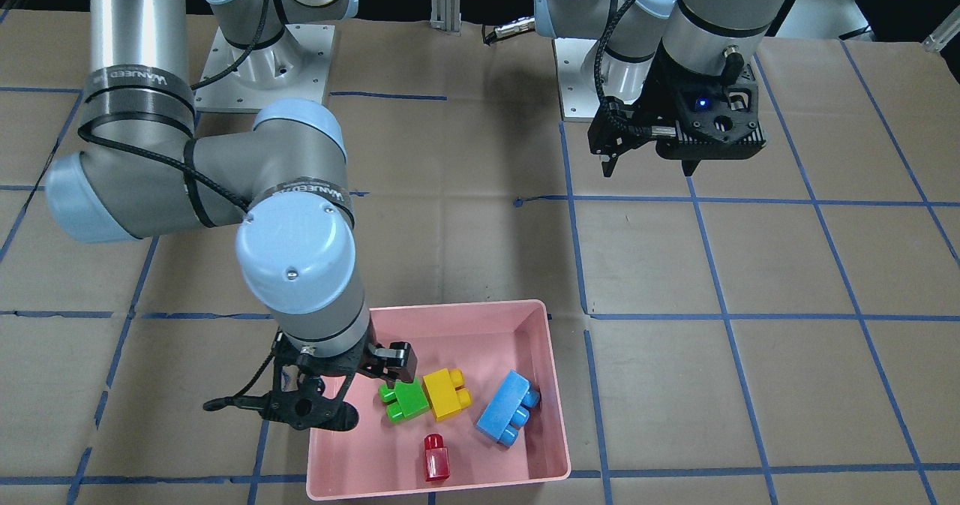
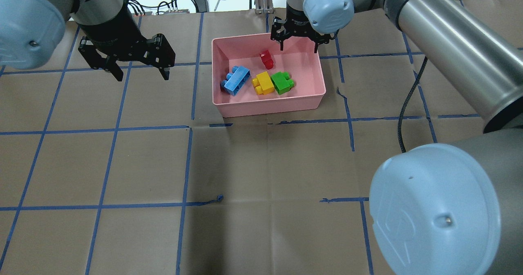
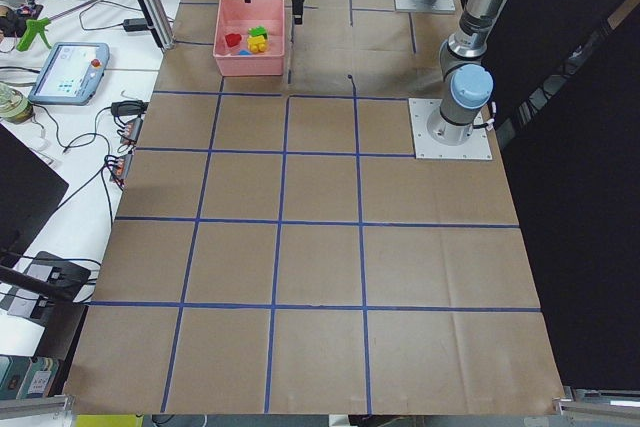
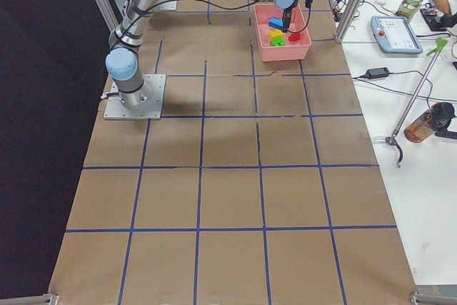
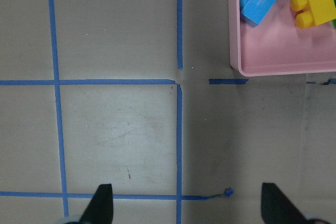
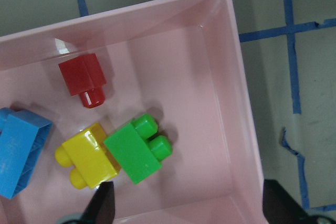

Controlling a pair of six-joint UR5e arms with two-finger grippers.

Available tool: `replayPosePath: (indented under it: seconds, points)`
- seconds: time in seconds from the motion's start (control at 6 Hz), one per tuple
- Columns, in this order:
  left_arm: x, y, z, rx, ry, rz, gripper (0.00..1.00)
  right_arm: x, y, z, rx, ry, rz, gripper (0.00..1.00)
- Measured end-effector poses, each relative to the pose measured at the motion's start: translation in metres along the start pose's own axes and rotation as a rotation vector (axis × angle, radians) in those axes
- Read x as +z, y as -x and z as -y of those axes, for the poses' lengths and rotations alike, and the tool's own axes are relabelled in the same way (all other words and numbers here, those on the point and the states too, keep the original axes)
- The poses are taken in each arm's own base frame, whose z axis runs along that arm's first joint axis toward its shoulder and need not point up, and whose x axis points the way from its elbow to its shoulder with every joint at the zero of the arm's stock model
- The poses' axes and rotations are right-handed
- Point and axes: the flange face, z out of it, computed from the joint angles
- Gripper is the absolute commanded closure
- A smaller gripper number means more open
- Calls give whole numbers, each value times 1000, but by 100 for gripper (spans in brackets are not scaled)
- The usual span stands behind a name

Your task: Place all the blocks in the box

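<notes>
Clock directions are read on the overhead view, with 12 o'clock pointing away from the robot.

The tabletop lies broad and bare from 3 through 9 o'clock of the box, which sits toward the far edge. All four blocks lie inside the box, so the filling looks done. The step in hand is likely just getting the right arm clear.

The right gripper hangs over the box's 3 o'clock part. Its fingers are spread and hold nothing. The best exit is probably a straight lift before any sideways travel, because the 3 o'clock wall is close to the fingers. I cannot tell how high the fingers hang above the rim.

The left gripper hovers over open tabletop at 9 o'clock, well apart from the box. Its fingers are also spread and empty, so it need not move.

The blue brick lies near the 9 o'clock wall. The green brick sits at about 5 o'clock, touching the yellow brick at 6. The red brick lies at 12, and the green one is nearest the right fingers, so a low sideways sweep could knock it.
</notes>
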Motion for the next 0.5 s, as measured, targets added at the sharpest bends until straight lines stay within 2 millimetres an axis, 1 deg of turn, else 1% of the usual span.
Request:
replayPosePath:
  seconds: [0.17,0.33,0.5]
  points:
    - [0,0,0,0,1,0,1,-18,-25,1,-18,22,-10,0]
    - [1,0,0,1,1,0,1,-38,-53,-5,-35,57,-21,1]
    - [1,0,0,1,3,0,1,-53,-78,-19,-49,89,-31,1]
